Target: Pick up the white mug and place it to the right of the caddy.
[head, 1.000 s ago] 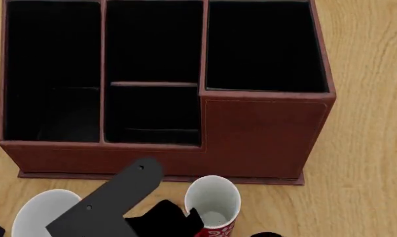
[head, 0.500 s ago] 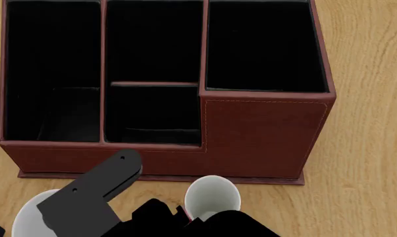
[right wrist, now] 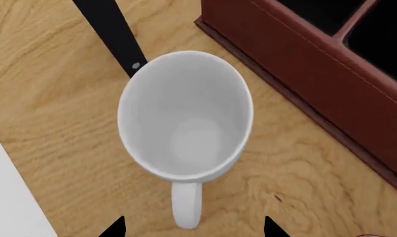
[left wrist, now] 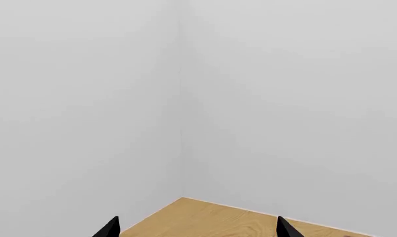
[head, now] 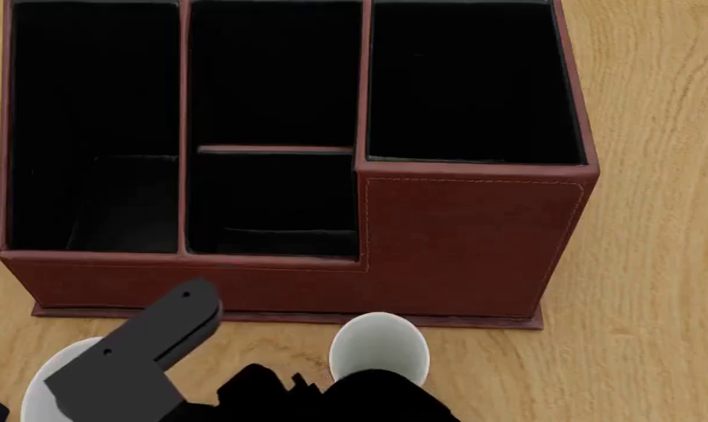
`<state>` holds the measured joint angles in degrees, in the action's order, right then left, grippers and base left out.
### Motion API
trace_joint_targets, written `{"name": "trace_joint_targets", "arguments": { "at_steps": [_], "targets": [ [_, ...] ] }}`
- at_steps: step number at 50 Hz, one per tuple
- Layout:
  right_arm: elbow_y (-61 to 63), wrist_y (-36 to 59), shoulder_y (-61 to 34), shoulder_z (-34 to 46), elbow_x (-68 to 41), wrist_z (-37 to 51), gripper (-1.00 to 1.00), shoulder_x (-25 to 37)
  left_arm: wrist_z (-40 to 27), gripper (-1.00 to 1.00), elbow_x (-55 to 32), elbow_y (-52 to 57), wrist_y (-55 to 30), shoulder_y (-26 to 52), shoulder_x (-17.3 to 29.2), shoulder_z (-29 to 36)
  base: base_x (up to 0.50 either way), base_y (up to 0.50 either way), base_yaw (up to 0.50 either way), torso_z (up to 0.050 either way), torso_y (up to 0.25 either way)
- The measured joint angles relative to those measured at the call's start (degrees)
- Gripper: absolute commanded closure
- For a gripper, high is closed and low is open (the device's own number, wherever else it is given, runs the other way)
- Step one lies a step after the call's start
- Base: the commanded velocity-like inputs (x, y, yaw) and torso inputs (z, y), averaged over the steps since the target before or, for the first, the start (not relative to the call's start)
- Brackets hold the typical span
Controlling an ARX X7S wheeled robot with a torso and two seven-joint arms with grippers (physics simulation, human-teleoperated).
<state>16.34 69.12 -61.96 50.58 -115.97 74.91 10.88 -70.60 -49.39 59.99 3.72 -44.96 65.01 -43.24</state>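
Right tool point(right wrist: 193, 228) has shifted left, spread above the white mug point(right wrist: 185, 116).

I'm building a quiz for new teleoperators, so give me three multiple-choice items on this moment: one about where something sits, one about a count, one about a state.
1. Where does the white mug stand?
A. Inside the caddy
B. On the wooden table beside the caddy
C. On top of the other mug

2. How many compartments does the caddy have?
A. Two
B. Four
C. Six

3. What is the state of the right gripper?
A. Open, its fingers apart near the mug's handle
B. Shut on the mug's rim
C. Shut on the caddy wall

Answers:
1 B: the right wrist view shows it upright on the table, next to the caddy's wall.
2 B: the head view shows four black-lined bays.
3 A: both fingertips show spread, either side of the handle, gripping nothing.
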Motion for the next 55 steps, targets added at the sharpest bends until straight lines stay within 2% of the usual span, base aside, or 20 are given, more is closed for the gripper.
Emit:
{"name": "trace_joint_targets", "arguments": {
  "at_steps": [55],
  "targets": [
    [-10.14,-0.06,-0.8,6.0,10.3,-11.68,-1.0,-3.84,0.77,-1.0,0.35,-0.01,-0.29,0.06,-0.58,0.82,0.0,0.0,0.0,0.0,0.0]
  ]
}}
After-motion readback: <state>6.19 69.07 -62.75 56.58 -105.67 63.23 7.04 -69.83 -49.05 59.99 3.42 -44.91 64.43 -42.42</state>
